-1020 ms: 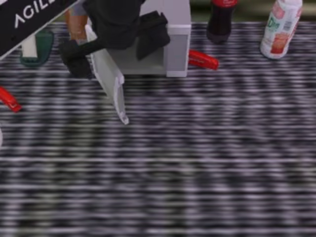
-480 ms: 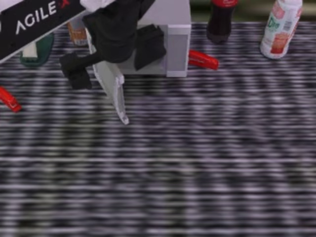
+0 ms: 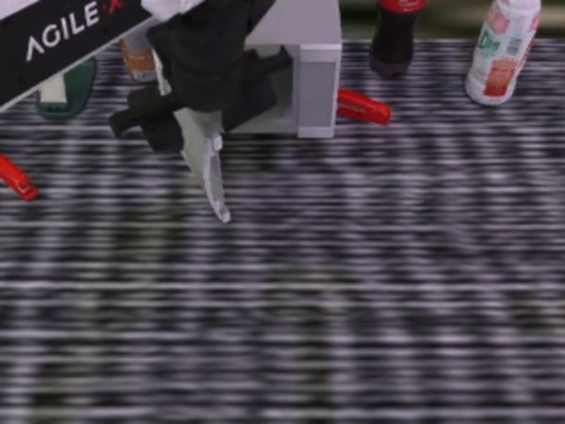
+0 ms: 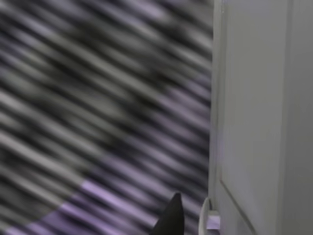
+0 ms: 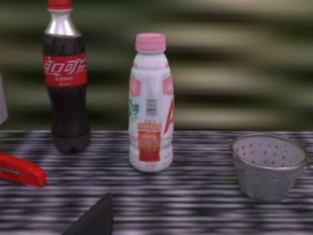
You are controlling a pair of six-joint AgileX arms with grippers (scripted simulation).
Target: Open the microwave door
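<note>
The light grey microwave (image 3: 316, 75) stands at the back of the table, left of centre. Its door (image 3: 207, 157) is swung wide open and points toward the table's front, ending in a pale handle (image 3: 222, 210). My left gripper (image 3: 196, 110) hangs over the door near the oven's mouth. It is open, with one dark finger on the door's left and the other on its oven side. In the left wrist view the door panel (image 4: 254, 122) fills one side, with a dark fingertip (image 4: 171, 220) just beside the handle (image 4: 205, 221). My right gripper (image 5: 100, 218) is parked out of the top view.
A red stapler (image 3: 362, 106) lies right of the microwave, with a cola bottle (image 3: 393, 35) and a pink-capped white bottle (image 3: 503, 49) behind it. A metal strainer (image 5: 269, 166) sits near those bottles. A brown can (image 3: 137, 60), a green stand (image 3: 66, 93) and a red object (image 3: 16, 177) are at the left.
My left gripper has turned and shifted slightly toward the table's front over the door. The door's handle end has stayed in about the same place.
</note>
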